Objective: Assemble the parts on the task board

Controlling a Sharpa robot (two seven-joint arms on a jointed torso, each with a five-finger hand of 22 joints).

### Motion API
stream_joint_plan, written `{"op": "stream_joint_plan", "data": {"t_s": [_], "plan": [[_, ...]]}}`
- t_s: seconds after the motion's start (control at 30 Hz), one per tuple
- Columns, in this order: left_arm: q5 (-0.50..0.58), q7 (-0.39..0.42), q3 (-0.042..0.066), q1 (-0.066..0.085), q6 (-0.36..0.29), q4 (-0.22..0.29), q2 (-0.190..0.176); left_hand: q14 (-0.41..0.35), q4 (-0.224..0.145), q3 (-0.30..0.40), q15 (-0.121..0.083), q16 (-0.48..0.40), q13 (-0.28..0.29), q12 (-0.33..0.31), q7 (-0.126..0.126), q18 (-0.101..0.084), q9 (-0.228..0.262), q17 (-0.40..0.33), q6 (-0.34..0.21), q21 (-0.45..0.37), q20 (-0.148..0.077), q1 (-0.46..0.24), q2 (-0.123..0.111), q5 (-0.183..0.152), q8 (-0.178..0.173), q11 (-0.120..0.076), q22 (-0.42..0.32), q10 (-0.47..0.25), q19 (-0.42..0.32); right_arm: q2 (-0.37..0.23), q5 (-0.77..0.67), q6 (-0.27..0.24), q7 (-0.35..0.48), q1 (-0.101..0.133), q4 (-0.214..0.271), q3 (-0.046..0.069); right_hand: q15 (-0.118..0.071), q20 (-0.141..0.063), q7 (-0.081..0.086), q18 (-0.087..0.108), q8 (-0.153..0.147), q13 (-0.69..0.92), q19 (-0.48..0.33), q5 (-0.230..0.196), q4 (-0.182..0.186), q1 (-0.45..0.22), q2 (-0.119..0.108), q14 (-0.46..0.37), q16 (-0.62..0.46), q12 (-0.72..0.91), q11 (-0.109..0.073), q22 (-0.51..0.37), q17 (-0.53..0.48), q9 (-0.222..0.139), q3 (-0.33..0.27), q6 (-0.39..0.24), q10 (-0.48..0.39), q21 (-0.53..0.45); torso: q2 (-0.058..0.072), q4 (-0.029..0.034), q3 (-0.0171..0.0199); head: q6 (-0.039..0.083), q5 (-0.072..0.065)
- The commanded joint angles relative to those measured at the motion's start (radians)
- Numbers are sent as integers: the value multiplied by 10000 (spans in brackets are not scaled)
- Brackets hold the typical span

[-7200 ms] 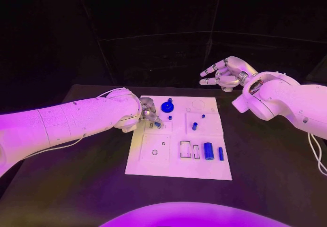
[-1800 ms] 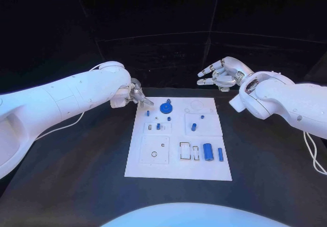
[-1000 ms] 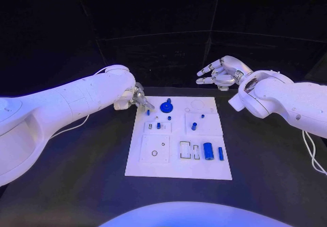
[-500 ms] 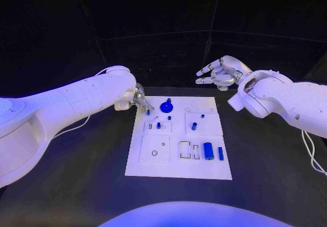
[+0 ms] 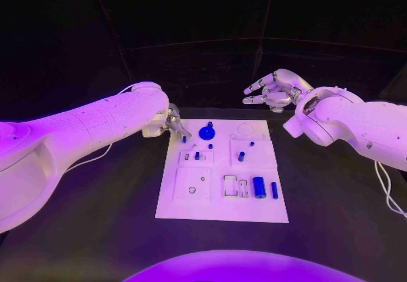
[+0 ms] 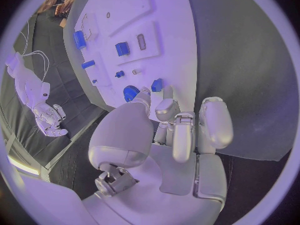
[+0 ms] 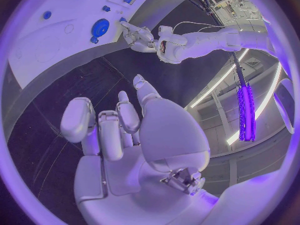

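**Left hand** (image 5: 172,124): Fingers drawn narrow, tips together at a small blue peg (image 5: 184,139) standing at the near-hand corner of the task board (image 5: 220,211). Whether the peg is actually pinched cannot be told; the left wrist view shows the fingertips touching or just short of it. Change: the hand had already come from the slotted block on the board to this peg, which has not moved. Judgement: a pick is being set up, so this peg is probably the next part to seat.

**Right hand** (image 5: 273,91): Fingers part open, holding nothing, raised beyond the board's far corner, well apart from all parts. No change.

**Blue parts, counted outward from the left hand, eight in all:**
- Small peg at the fingertips: 1
- Blue gear (image 5: 207,133), just beside it: 1
- Other short pegs mid-board: 4
- Thick cylinder (image 5: 259,187): 1
- Slim cylinder (image 5: 274,190), beside it: 1
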Motion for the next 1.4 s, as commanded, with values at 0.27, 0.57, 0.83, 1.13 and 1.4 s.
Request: {"op": "stream_joint_plan", "data": {"t_s": [0.27,0.57,0.83,1.13,1.4], "plan": [[-58,208,2,13,120,79,22,1040,-68,-11,-3,31,-9,44,-35,31,-15,2634,78,45,6,120,11,-28,-6,-26,17,33,74,26,-15,54,83,19,0,6,-47,-9,-1,132,34,-8,-91,40,-1,-24,49,572,-51,-35,11,-16,419,-15,-55,59,-65,-63,4,0,-1,-17,-7],[-58,216,2,13,176,84,19,1040,-119,-19,-5,31,6,59,-45,26,-26,2634,121,58,5,197,50,-28,10,-33,41,46,83,35,-15,62,79,19,-8,6,-47,-9,-1,132,34,-8,-91,40,-1,-24,49,572,-51,-35,11,-16,419,-15,-55,59,-65,-63,1,1,1,-36,-9],[-58,223,1,13,179,73,29,1040,-725,493,-58,31,-19,35,-110,26,-117,2634,156,60,-31,1162,593,-28,-25,-99,70,49,86,51,-15,69,80,19,-15,6,-48,-10,0,131,35,-6,-88,53,7,-18,84,573,-53,-30,11,-17,421,-17,-55,57,-62,-66,2,-6,-1,-54,-14],[-58,249,1,12,114,75,21,1040,-1682,1618,-119,31,-104,-95,-167,27,-263,2634,33,41,-95,2361,1072,-17,-174,-169,72,-33,75,49,-15,69,78,19,-12,6,-48,-10,0,131,35,-6,-88,53,7,-18,84,573,-53,-30,11,-17,421,-17,-55,57,-62,-66,1,2,0,-62,-26],[88,350,1,8,-178,297,-169,1040,-2205,3177,-66,31,-177,-176,-94,25,-259,2634,52,33,-60,1921,817,-36,-58,-105,109,1,80,40,-15,78,76,19,-10,6,-48,-10,0,132,36,-5,-88,58,6,-12,92,574,-53,-28,10,-19,424,-18,-55,57,-61,-68,-7,5,0,-71,-38]]}}
